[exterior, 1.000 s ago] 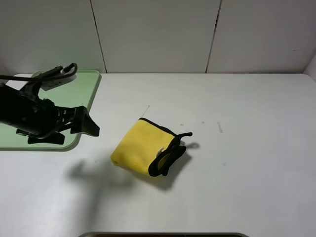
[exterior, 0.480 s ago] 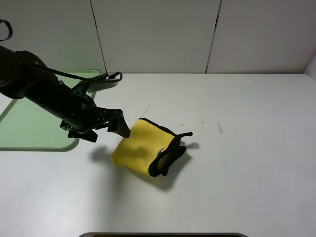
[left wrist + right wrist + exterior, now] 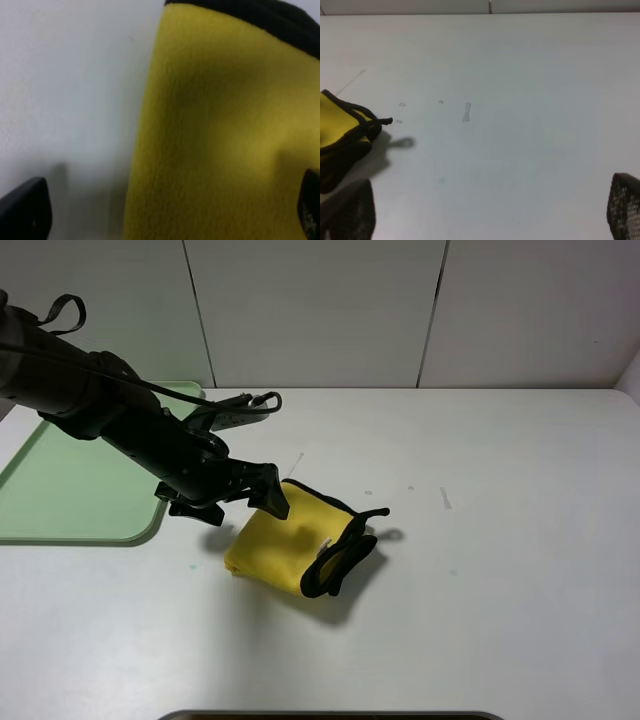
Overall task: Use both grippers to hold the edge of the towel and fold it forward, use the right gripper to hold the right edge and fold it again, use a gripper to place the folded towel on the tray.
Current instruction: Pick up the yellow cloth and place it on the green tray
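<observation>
towel (image 3: 220, 130): yellow, black edge (image 3: 260, 17) | on white table (image 3: 65, 90) | fingers (image 3: 25, 210) spread wide

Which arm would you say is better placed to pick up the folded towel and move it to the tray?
Probably the left. The left gripper hangs open at the towel, on the side nearest the tray. The right gripper, also open, is off to the side over bare table.
</observation>
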Motion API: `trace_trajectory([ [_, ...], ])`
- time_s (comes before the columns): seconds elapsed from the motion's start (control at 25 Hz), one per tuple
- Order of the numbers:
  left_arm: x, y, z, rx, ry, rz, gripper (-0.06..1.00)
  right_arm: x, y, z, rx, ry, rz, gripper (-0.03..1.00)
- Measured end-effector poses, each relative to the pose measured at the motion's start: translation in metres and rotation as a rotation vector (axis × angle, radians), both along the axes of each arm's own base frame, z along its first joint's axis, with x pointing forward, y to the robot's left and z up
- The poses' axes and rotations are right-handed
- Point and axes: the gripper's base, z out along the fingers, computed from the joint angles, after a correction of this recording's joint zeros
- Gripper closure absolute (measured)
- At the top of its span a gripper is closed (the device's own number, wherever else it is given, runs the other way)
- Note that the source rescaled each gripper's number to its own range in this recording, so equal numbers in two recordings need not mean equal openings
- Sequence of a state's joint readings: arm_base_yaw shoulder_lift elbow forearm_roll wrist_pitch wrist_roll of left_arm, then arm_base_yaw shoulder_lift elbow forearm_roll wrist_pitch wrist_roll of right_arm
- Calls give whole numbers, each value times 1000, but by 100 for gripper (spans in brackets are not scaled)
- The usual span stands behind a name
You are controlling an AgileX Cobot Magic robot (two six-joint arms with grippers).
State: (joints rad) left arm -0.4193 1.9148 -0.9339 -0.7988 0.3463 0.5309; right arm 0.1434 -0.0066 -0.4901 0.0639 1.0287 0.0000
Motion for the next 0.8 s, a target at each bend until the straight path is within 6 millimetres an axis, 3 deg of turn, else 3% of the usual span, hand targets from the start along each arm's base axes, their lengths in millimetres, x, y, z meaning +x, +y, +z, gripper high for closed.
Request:
trace_trajectory([
  [0.48,1,-6,-3,16,-32,0,-4,0,0,0,2,0,1,-3],
  [0.8,-1,-13,-17,32,-9,-19,-4,0,0,0,2,0,2,-3],
])
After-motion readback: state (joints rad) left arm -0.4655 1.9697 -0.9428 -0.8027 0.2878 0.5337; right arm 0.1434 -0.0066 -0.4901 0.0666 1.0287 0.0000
